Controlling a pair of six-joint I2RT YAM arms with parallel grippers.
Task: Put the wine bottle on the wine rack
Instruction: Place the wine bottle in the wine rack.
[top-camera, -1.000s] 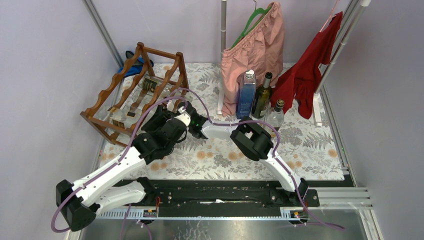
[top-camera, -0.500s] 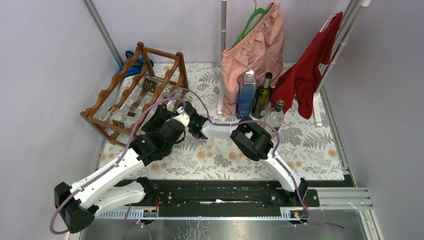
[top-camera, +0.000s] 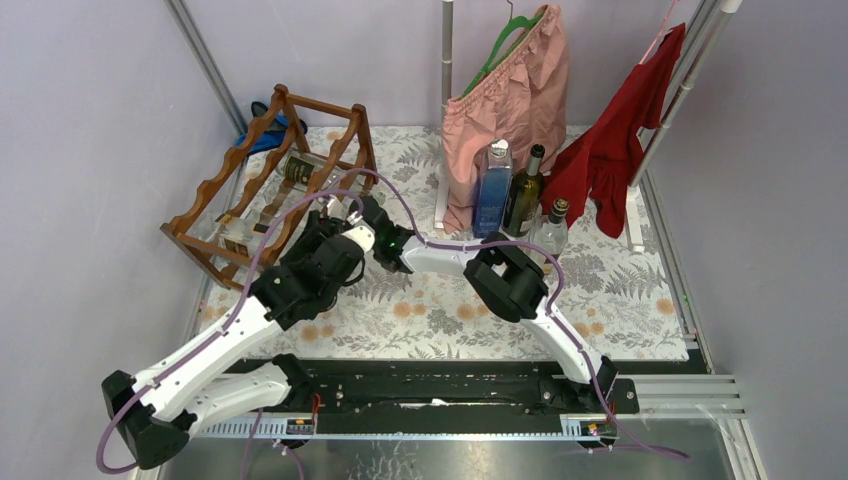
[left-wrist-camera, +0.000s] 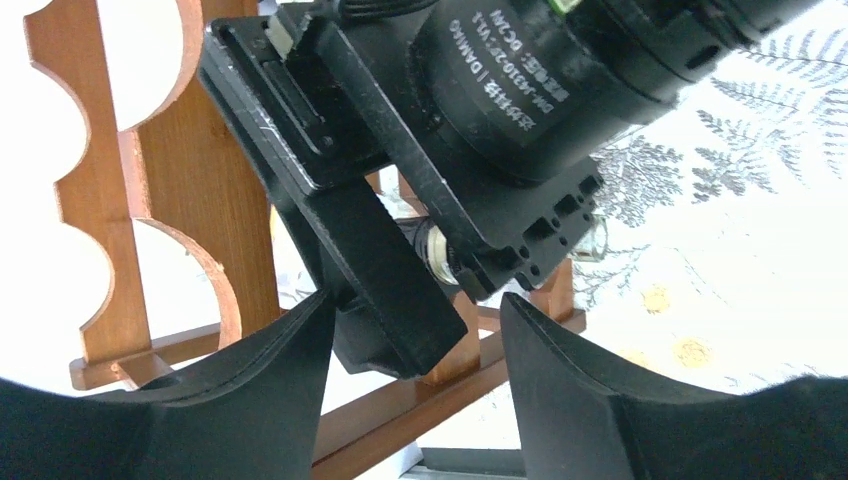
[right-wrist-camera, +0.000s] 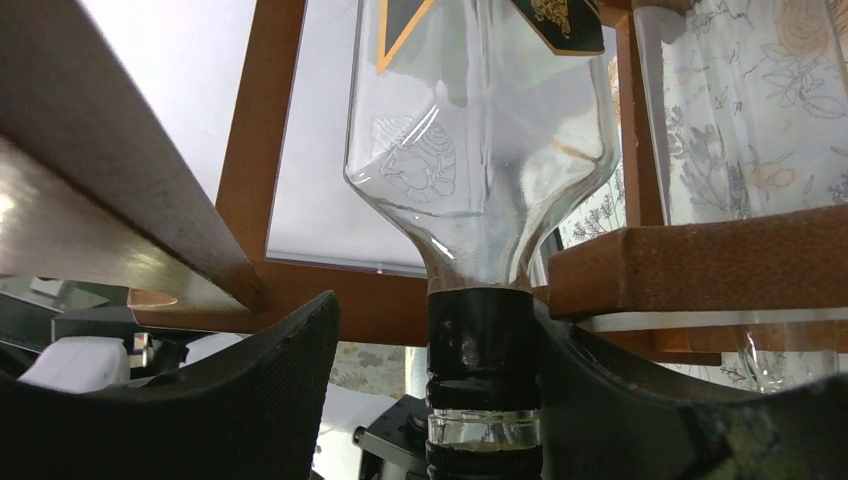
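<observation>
Two seemingly empty wine bottles (right-wrist-camera: 480, 150) in wine rack (right-wrist-camera: 690, 265)

The only legible print sat on the black round motor housing (left-wrist-camera: 520, 90) of the right arm, seen upside down by the left wrist camera. White letters gave the brand "DAMIAO", followed by a few Chinese characters too small to make out. Beside it ran a model line reading roughly "DM-J4310-2EC V1.1" and what looked like "DC:24V". The wine bottle (right-wrist-camera: 480, 170) carried a black label (right-wrist-camera: 570, 18) with a gold ornament, cut off at the picture's edge, with no words readable. Labels on the standing bottles (top-camera: 523, 200) at the back of the desk (top-camera: 620, 300) were too small to read.
</observation>
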